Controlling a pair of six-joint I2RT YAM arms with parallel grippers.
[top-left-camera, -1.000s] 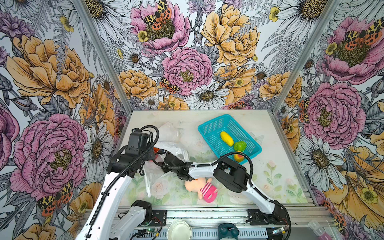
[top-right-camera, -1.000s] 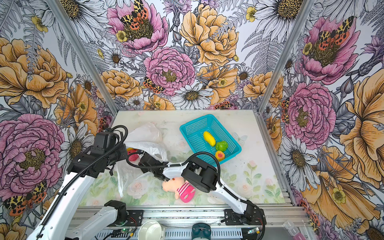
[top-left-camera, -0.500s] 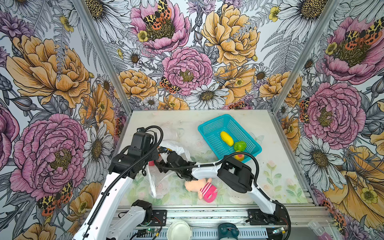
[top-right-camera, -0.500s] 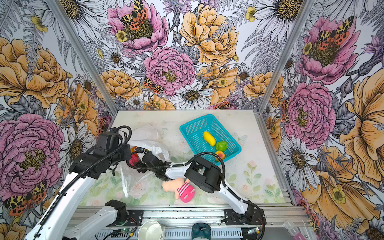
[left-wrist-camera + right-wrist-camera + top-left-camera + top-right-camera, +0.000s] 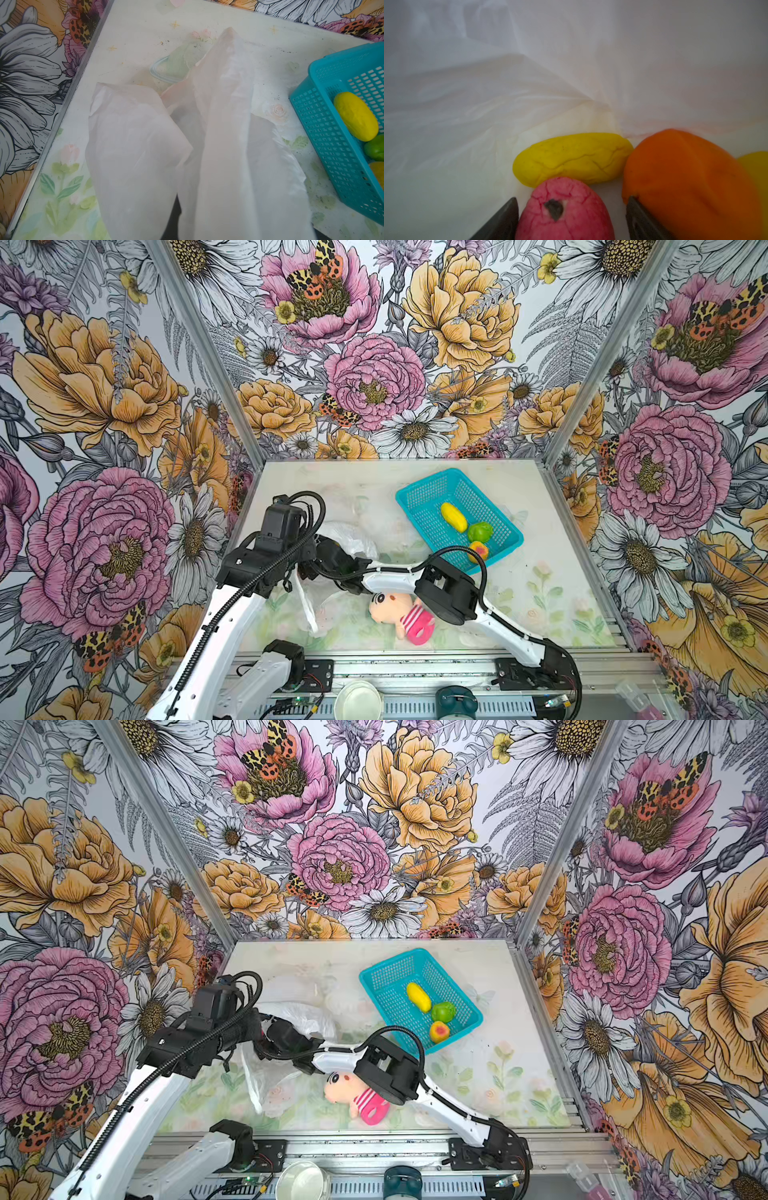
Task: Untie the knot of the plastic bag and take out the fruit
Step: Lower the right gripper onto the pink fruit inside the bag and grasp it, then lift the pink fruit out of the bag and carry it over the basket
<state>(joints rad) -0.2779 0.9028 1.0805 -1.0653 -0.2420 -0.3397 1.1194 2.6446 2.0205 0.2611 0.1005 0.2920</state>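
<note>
Our right gripper (image 5: 572, 197) is deep inside the plastic bag (image 5: 529, 72) with its jaws spread around the pink-red fruit (image 5: 564, 209). One jaw lies against that fruit's side and the other stands clear of it, close to the orange fruit (image 5: 685, 182), so nothing is gripped yet. Just beyond lies a long yellow fruit (image 5: 571, 160), touching the orange one. A yellow sliver (image 5: 756, 166) at the picture's edge may be a fourth piece, but too little shows to be sure. Our left gripper (image 5: 305, 568) is mostly hidden under its own wrist in both top views. It is clenched, and the bag's film rises right up to it, so we judge that it holds the bag's mouth up. We see the knot nowhere, and with a gripper inside the bag we reckon the untying is done. Further out on the counter (image 5: 540, 601), the teal basket (image 5: 415, 506) holds three pieces: a second long yellow fruit (image 5: 453, 517), a green fruit (image 5: 480, 531) and a round yellow fruit with a pink blush (image 5: 478, 551). That makes three pieces out and three or four in the bag, with any others hidden. We count one bag, one basket and one plush doll (image 5: 399, 610), which lies near the counter's front edge and is not fruit. What is left, as we judge it, is to close on the pink-red fruit and carry it out, then the others in turn.
</note>
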